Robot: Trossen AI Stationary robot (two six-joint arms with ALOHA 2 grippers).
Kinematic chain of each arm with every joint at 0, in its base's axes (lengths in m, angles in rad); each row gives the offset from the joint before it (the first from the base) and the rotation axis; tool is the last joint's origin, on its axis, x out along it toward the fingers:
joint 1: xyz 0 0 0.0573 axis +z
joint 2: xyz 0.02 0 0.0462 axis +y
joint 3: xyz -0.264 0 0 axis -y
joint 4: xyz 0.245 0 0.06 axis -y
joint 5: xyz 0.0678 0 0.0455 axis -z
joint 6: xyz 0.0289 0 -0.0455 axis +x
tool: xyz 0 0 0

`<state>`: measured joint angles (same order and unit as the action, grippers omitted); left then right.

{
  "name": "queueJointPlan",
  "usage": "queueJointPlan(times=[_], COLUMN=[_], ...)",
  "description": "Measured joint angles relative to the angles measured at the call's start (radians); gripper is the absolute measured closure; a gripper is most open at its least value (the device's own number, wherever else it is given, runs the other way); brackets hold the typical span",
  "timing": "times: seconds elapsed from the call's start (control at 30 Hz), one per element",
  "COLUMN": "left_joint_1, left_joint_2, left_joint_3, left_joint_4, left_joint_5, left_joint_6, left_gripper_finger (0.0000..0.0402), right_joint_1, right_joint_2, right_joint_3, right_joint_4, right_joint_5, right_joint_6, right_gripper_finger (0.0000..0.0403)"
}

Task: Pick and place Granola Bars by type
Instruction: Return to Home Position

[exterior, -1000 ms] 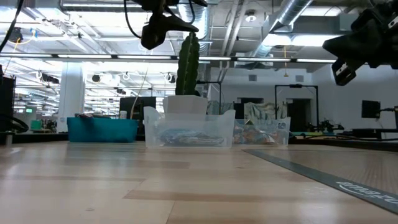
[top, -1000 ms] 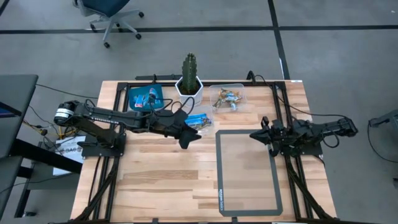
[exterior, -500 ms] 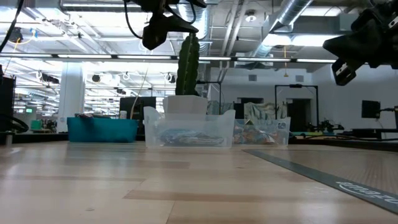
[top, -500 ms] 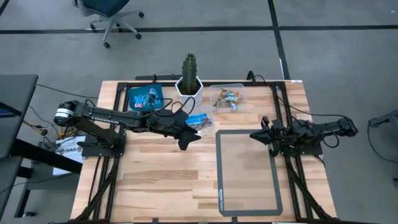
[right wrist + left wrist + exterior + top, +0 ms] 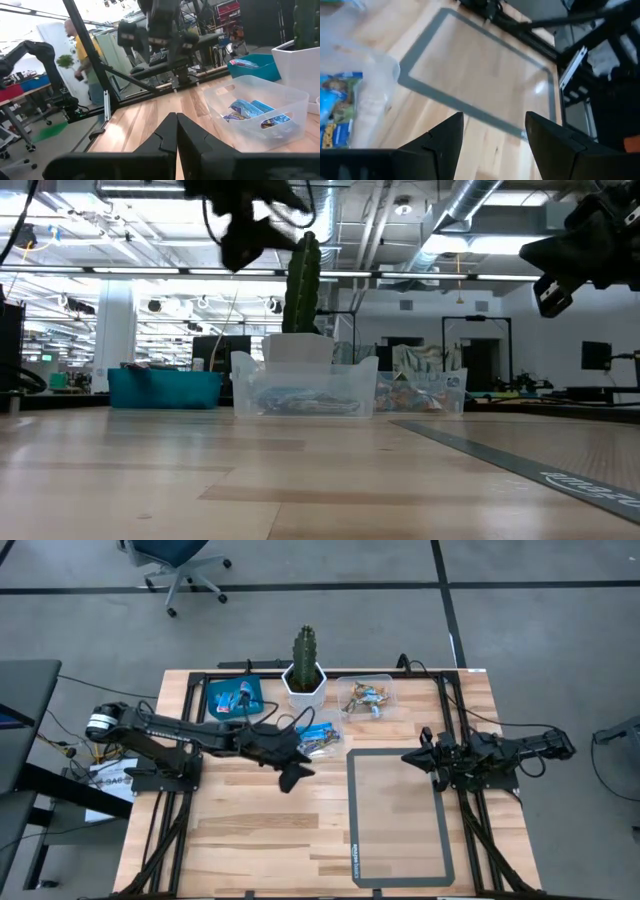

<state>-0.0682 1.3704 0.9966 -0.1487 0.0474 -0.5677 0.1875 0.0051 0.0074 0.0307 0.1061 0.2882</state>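
Light and dark blue Granola Bars (image 5: 318, 736) lie in a clear container beside my left gripper (image 5: 289, 778); they also show at the edge of the left wrist view (image 5: 335, 102). Brown-gold bars (image 5: 363, 698) fill a second clear container at the far edge. More bars (image 5: 232, 696) lie in the blue tray. My left gripper (image 5: 494, 120) hangs open and empty above the bare wood, on the near side of the blue bars' container. My right gripper (image 5: 406, 757) hovers shut above the mat's right edge, holding nothing (image 5: 176, 117).
A grey-framed mat (image 5: 400, 815) lies on the table's right half. A cactus in a white pot (image 5: 304, 675) stands at the far edge between the blue tray (image 5: 216, 705) and the containers. The near-left wood is bare. A person (image 5: 75, 47) stands beyond the table.
My left gripper has drawn back from the blue bars' container toward the table's near edge and slightly left, staying open and empty. The right arm has kept still.
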Motion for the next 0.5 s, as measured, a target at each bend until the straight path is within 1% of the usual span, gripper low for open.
queueJointPlan(times=[0.07,0.13,0.23,0.33,0.4,0.5], left_joint_1=[-0.012,-0.019,-0.033,-0.054,-0.066,-0.079], left_joint_2=[-0.028,-0.059,-0.123,-0.193,-0.241,-0.323], left_joint_3=[-0.067,-0.159,-0.336,-0.506,-0.605,-0.720], left_joint_4=[0.034,0.137,0.281,0.417,0.470,0.510], left_joint_5=[0.006,0.037,0.079,0.085,0.087,0.087], left_joint_6=[0.016,0.026,0.027,0.027,0.032,0.067], left_gripper_finger=[0.0195,0.0195,0.0195,0.0195,0.0195,0.0195], right_joint_1=[0.000,0.000,0.000,0.000,0.000,0.000], right_joint_2=[0.000,0.000,0.000,0.000,0.000,0.000], right_joint_3=[0.000,0.000,0.000,0.000,0.000,0.000], right_joint_4=[0.000,0.000,0.000,0.000,0.000,0.000], right_joint_5=[0.000,-0.001,-0.001,-0.001,-0.001,-0.001], right_joint_6=[0.000,0.000,0.000,0.000,0.000,0.000], right_gripper_finger=[0.0403,0.0403,0.0403,0.0403,0.0403,0.0403])
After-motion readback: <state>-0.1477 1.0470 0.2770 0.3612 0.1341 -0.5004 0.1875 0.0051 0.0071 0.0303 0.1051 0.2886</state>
